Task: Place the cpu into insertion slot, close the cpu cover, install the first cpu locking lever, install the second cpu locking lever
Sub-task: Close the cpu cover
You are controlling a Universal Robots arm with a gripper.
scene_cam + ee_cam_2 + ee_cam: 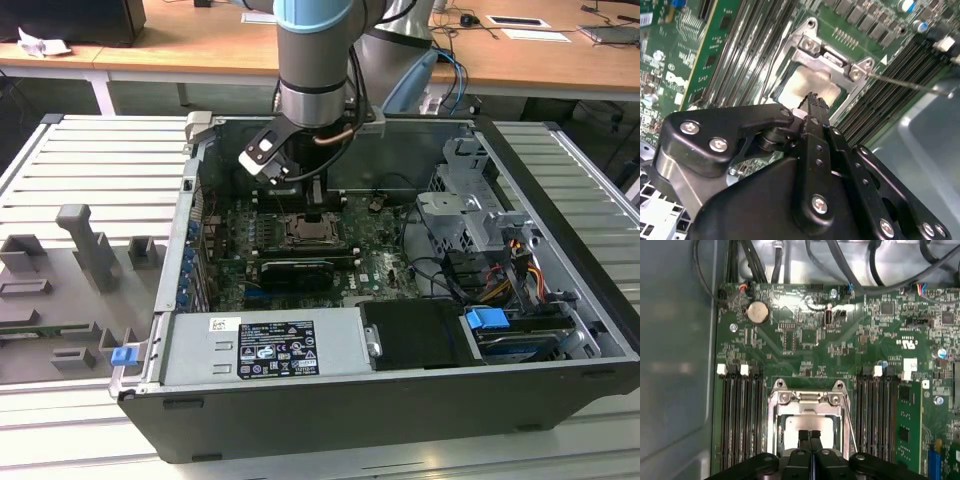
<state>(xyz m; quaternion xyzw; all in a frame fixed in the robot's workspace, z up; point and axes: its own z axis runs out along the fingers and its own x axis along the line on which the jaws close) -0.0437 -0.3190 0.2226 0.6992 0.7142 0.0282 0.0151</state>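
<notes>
Exterior view: arm (312, 60) reaching down into the open computer case (400, 420), gripper (317, 212) low over the insertion slot (300, 235) on the green board (385, 250). In the first wrist view the fingers (803, 436) are pressed together with nothing between them, tips down at the pale top of the cpu (795, 424), which sits in the slot with the cpu cover (772, 415) lying around it; a thin locking lever (850, 422) runs beside the frame. In the second wrist view the closed tips overlap the chip's top, and the lever wire runs off from the cover's corner
</notes>
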